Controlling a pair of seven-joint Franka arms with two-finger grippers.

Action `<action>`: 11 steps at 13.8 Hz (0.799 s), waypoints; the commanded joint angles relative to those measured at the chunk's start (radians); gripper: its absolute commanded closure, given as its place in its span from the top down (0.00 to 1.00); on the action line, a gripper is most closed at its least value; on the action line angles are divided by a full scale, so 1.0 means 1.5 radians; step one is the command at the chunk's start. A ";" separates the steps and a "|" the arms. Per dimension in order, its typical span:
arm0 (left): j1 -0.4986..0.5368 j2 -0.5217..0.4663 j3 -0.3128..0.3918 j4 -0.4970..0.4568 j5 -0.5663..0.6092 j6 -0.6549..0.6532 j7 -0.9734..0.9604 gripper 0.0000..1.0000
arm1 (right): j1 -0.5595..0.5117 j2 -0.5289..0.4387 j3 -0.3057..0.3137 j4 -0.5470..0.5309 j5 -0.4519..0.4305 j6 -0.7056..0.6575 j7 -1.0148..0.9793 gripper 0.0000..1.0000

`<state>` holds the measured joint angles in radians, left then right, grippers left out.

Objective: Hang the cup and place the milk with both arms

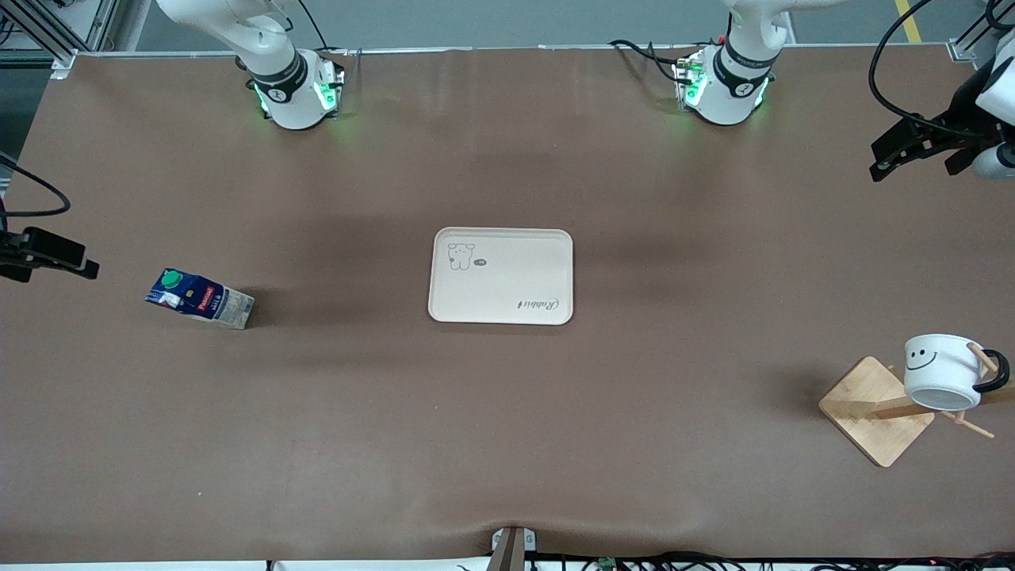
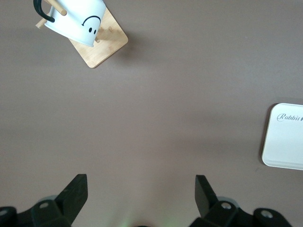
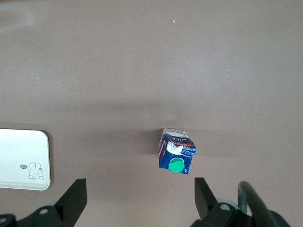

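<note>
Brown mat covers the table [image 1: 507, 444]. Left gripper [image 1: 900, 155] hangs jaws apart, holding nothing, over the left arm's end of the table, at about 2 o'clock in the front view; its fingers [image 2: 75, 189] spread wide in the left wrist view. Cup [image 1: 944, 371] hangs by its black handle on a peg of the wooden rack [image 1: 876, 408] at about 4 o'clock, smiley visible. Right gripper [image 1: 55, 255] sits at 9 o'clock over the right arm's end, jaws apart too, fingers [image 3: 75, 194] holding nothing. Milk [image 1: 200, 297] stands on the mat near it, green cap up. Cream tray [image 1: 501, 313] at centre, nothing on it, well apart from both.
</note>
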<state>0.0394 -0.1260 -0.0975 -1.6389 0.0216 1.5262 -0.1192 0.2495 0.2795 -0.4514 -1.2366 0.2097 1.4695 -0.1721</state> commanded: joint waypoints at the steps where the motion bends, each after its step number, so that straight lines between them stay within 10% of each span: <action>1: 0.001 -0.010 0.003 -0.008 -0.008 0.001 0.009 1.00 | -0.008 -0.019 -0.002 0.001 -0.002 -0.019 -0.007 1.00; 8: -0.003 -0.009 -0.001 -0.008 -0.007 0.001 0.008 1.00 | -0.004 -0.056 0.005 -0.001 -0.007 -0.050 0.002 1.00; 11: -0.003 -0.010 -0.001 -0.009 -0.007 0.002 0.009 1.00 | -0.106 -0.083 0.144 -0.007 -0.025 -0.088 0.067 1.00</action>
<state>0.0385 -0.1260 -0.1013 -1.6424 0.0216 1.5262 -0.1188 0.2071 0.2011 -0.3893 -1.2326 0.2022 1.3566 -0.1285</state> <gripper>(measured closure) 0.000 0.000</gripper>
